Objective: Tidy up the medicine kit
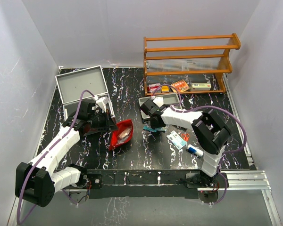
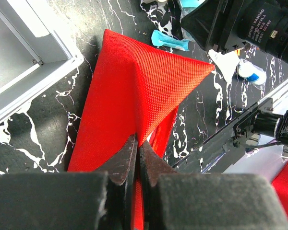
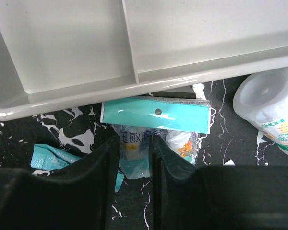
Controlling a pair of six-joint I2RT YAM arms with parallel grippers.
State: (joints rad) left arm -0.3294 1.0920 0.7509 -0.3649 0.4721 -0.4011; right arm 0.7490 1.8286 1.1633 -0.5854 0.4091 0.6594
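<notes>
From high above and behind the arm bases, looking down and forward over the whole table (image 1: 132, 155). From the left wrist, close in, facing down onto the red pouch (image 2: 134, 86), with the medicine kit (image 2: 24, 57) corner to its far left. From the right wrist, closer still, down onto a teal-topped packet (image 3: 156, 113) just near of the grey tray (image 3: 134, 43). Shared with the overhead: red pouch (image 1: 121, 134), medicine kit (image 1: 82, 87), grey tray (image 1: 169, 98).

The silver-grey metal medicine kit (image 1: 80, 84) stands open at the table's (image 1: 132, 155) far-left corner.
</notes>
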